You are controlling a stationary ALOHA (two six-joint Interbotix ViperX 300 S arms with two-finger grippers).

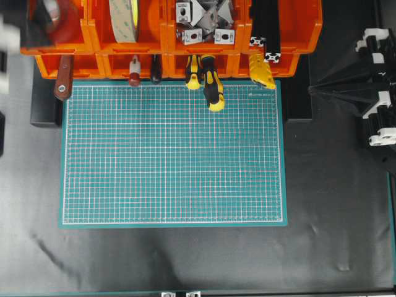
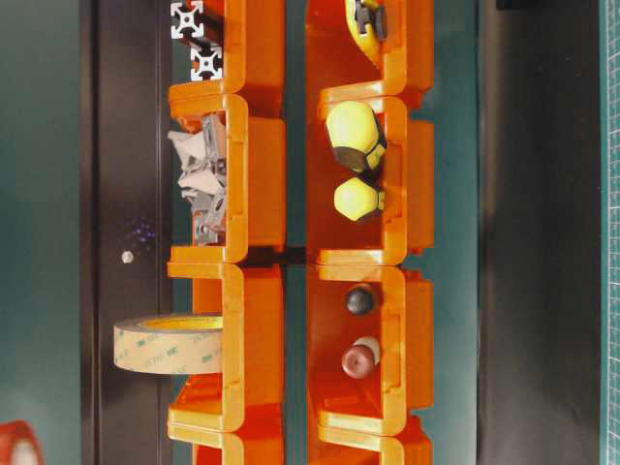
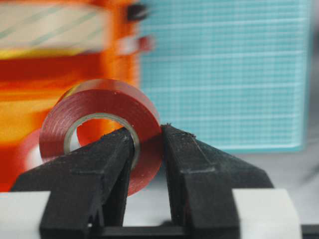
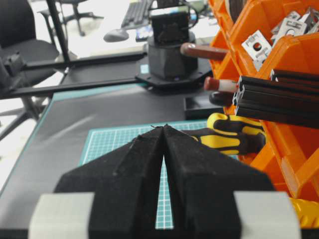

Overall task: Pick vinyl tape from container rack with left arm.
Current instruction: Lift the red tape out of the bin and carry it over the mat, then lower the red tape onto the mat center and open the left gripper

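The vinyl tape (image 3: 99, 102), a glossy red ring with a whitish core, stands on edge in my left gripper (image 3: 148, 133). One black finger passes through the core and the other presses the outer wall, so the gripper is shut on the roll. Behind it the orange container rack (image 3: 50, 64) is blurred. Overhead, the tape (image 1: 54, 12) shows at the rack's (image 1: 297, 34) top left bin, amid the dark blurred left arm. The table-level view catches the tape's edge (image 2: 15, 446) at the bottom left. My right gripper (image 4: 163, 128) is shut and holds nothing, to the right of the mat.
A cream tape roll (image 1: 124, 18) stands in the adjoining upper bin, then metal brackets (image 1: 204, 21) and black extrusions (image 1: 266, 28). Yellow-black screwdrivers (image 1: 210, 80) and other tool handles stick out of the lower bins over the green cutting mat (image 1: 173, 154). The right arm (image 1: 377, 93) sits at the right edge.
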